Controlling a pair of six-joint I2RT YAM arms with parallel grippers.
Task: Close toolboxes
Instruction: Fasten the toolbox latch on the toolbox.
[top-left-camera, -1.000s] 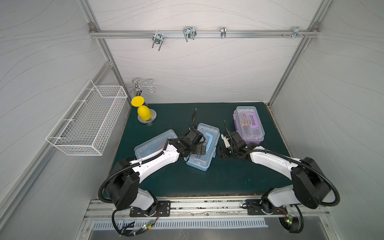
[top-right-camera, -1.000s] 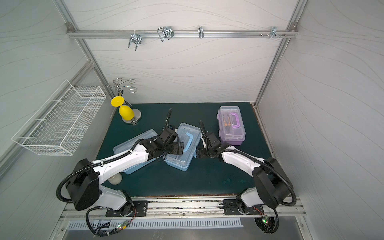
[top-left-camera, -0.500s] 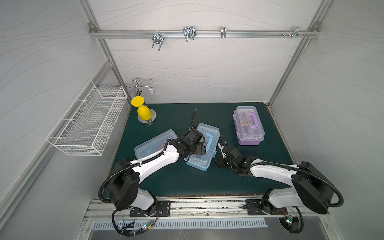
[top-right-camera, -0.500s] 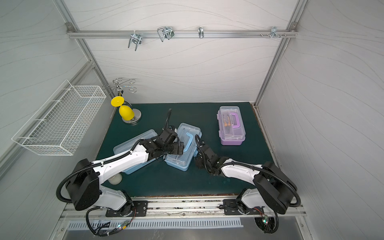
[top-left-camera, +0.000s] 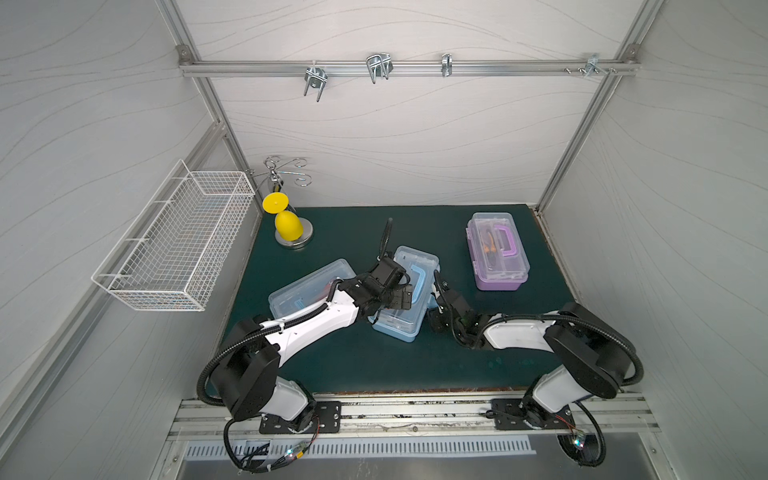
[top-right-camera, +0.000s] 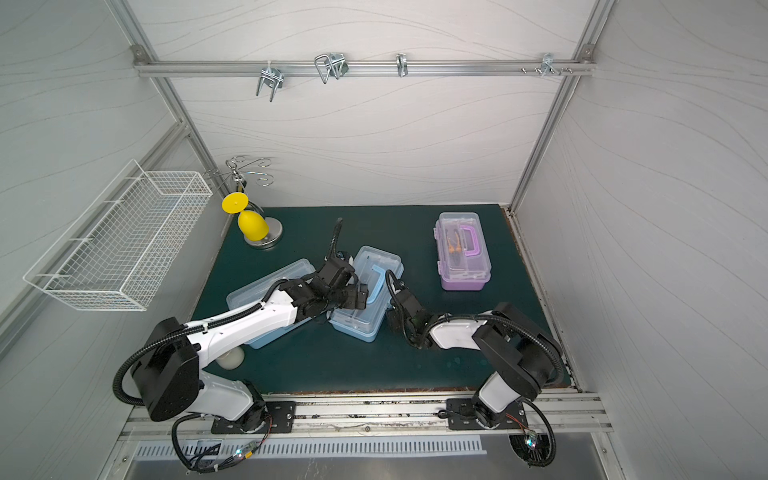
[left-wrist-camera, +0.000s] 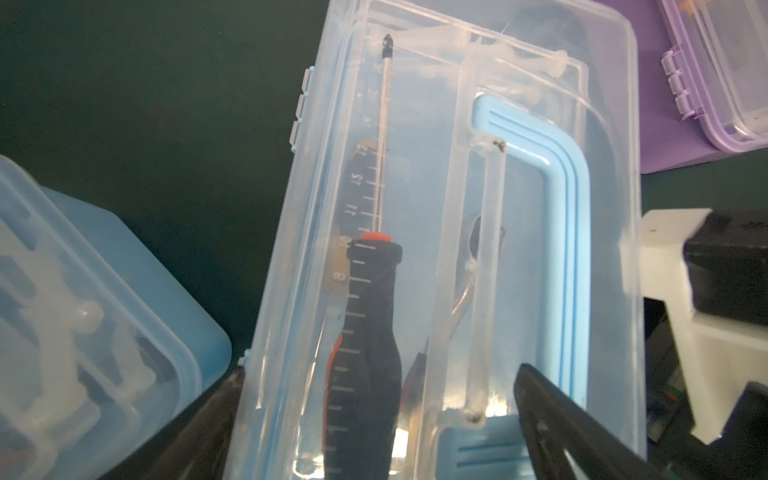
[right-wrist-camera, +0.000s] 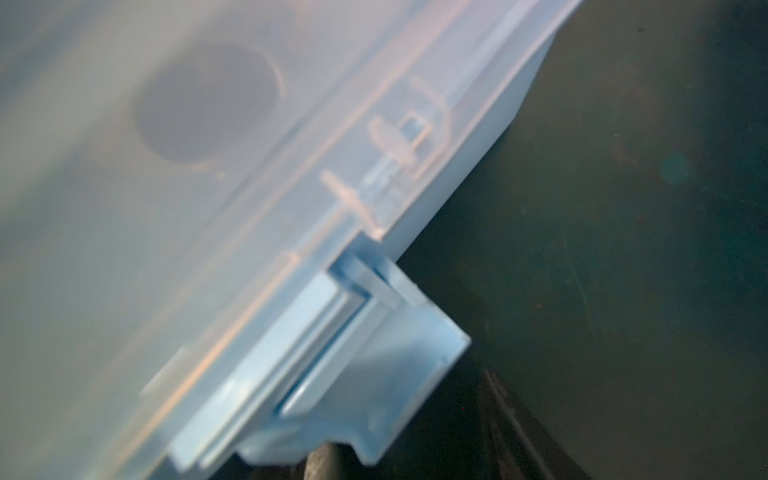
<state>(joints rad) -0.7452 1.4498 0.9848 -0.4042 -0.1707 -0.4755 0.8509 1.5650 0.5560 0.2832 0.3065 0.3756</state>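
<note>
Right gripper (top-left-camera: 434, 319) sits low, close to the mat (top-left-camera: 457, 361), nosed up to the latch side of the middle toolbox (top-left-camera: 417, 266). A second ago it stood higher and further back, in the gap between this box and the purple toolbox (top-left-camera: 496, 249). It has since dropped and swung in toward the latch. Nothing else has shifted: left gripper (top-left-camera: 401, 297) and all three boxes lie as before.

Right wrist view: the light-blue latch (right-wrist-camera: 374, 365) hangs flipped outward from the box wall, not snapped over the lid edge. One fingertip (right-wrist-camera: 322, 461) shows just beneath the flap. The other finger is a dark bar off the flap's far side, apart from it. Jaws stand parted, nothing clamped. Whether the lower fingertip touches the flap cannot be told through the blur.

Left gripper: spread wide, directly over the middle toolbox. Left wrist view shows one finger (left-wrist-camera: 203, 428) outside the hinge-side wall, the other on the clear lid beside the blue handle (left-wrist-camera: 569, 249). It is not gripping and looks to be steadying box and lid. Lid lies flat on the base, with a screwdriver (left-wrist-camera: 370, 316) visible inside.

Reading: the lid-down step looks done on this box, and the latch is the step in hand. The right fingers now sit where a push up and inward should seat the flap. Risk: the box slides off the push if the left gripper's brace is loose.

Purple toolbox, well beyond the right gripper, and the second blue toolbox (top-left-camera: 307, 286), under the left forearm: lids down, latches not legible.
</note>
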